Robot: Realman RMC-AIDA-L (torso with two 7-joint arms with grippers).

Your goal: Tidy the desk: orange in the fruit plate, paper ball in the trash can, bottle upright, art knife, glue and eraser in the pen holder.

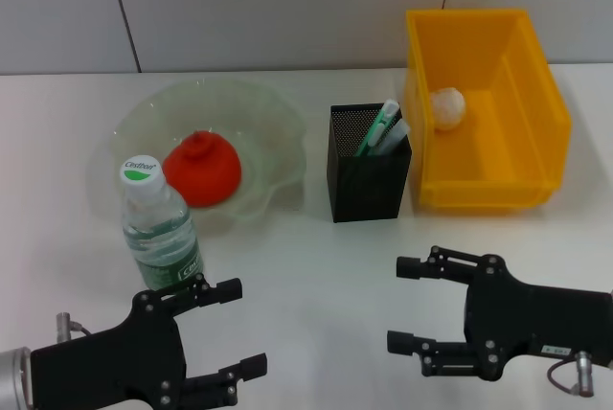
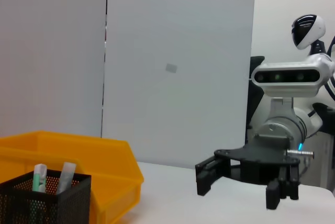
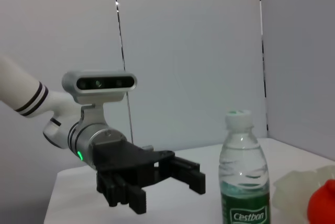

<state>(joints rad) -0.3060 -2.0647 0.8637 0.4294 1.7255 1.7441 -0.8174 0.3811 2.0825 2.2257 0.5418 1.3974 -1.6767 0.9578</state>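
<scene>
The red-orange orange (image 1: 201, 169) lies in the glass fruit plate (image 1: 273, 123) at the left. Just in front of the plate, the bottle (image 1: 158, 223) stands upright with its white cap on. The black mesh pen holder (image 1: 369, 180) in the middle holds green and white items (image 1: 381, 127); I cannot tell which is the art knife or the glue, and the eraser is hidden. The paper ball (image 1: 446, 108) lies in the yellow trash can (image 1: 536, 103). My left gripper (image 1: 244, 329) is open near the front edge, below the bottle. My right gripper (image 1: 397, 303) is open at the front right.
Grey wall panels back the white table. The left wrist view shows the right gripper (image 2: 238, 187), the trash can (image 2: 104, 161) and the pen holder (image 2: 47, 200). The right wrist view shows the left gripper (image 3: 162, 190), the bottle (image 3: 243, 171) and the orange (image 3: 322, 205).
</scene>
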